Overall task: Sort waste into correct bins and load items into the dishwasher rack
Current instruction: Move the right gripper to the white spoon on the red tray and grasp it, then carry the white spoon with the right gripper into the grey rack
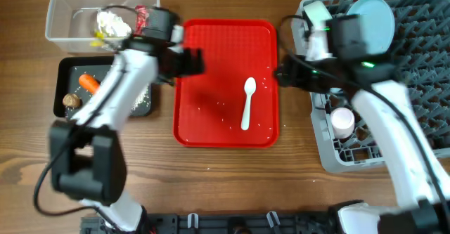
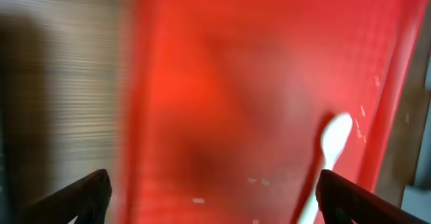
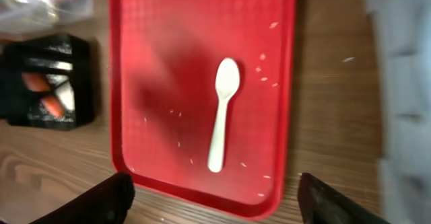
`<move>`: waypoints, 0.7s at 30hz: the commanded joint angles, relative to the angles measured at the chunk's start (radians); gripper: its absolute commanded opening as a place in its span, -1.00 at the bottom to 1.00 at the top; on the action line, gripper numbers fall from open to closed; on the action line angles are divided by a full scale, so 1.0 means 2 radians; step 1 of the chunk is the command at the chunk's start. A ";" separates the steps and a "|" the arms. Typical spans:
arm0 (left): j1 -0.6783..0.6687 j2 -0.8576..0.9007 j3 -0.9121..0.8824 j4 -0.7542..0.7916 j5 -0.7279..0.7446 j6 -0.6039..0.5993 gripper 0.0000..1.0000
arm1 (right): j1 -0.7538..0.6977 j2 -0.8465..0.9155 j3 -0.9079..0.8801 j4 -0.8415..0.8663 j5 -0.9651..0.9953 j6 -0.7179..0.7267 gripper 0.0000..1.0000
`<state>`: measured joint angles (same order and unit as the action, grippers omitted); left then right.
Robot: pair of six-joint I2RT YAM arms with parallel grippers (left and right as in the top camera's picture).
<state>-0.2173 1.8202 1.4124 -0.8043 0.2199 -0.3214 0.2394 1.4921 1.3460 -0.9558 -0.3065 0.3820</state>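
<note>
A white spoon (image 1: 247, 102) lies on the flat red tray (image 1: 211, 121) among loose rice grains. It also shows in the left wrist view (image 2: 333, 140) and the right wrist view (image 3: 222, 109). My left gripper (image 1: 190, 62) is open and empty over the tray's left edge (image 2: 215, 204). My right gripper (image 1: 285, 74) is open and empty by the tray's right edge, about midway along it. The clear tub (image 1: 63, 23) holds white tissue (image 1: 112, 24) and a red wrapper (image 1: 140, 16). The black tray (image 1: 65, 72) holds a carrot (image 1: 88, 83), a brown lump (image 1: 71, 101) and rice. The grey rack (image 1: 422, 72) holds a pale blue plate (image 1: 373, 20) and a pink cup (image 1: 342, 121).
The red tray fills the middle between the bins on the left and the rack on the right. The black tray (image 3: 74, 56) and the clear tub (image 3: 40, 2) show at the left of the right wrist view. Bare wood lies along the front.
</note>
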 commanded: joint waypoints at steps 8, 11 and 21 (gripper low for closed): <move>0.092 -0.024 0.001 -0.023 -0.004 -0.012 1.00 | 0.101 0.157 0.007 0.039 0.081 0.122 0.33; 0.100 -0.024 0.001 -0.023 -0.004 -0.012 1.00 | 0.111 0.189 0.007 0.057 0.081 0.125 0.25; 0.101 -0.024 0.001 -0.023 -0.004 -0.012 1.00 | 0.117 0.272 0.007 0.099 0.060 0.149 0.06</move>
<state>-0.0185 1.7844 1.4124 -0.8490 0.2134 -0.3359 0.4709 1.9835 1.3460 -0.7647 -0.1757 0.6403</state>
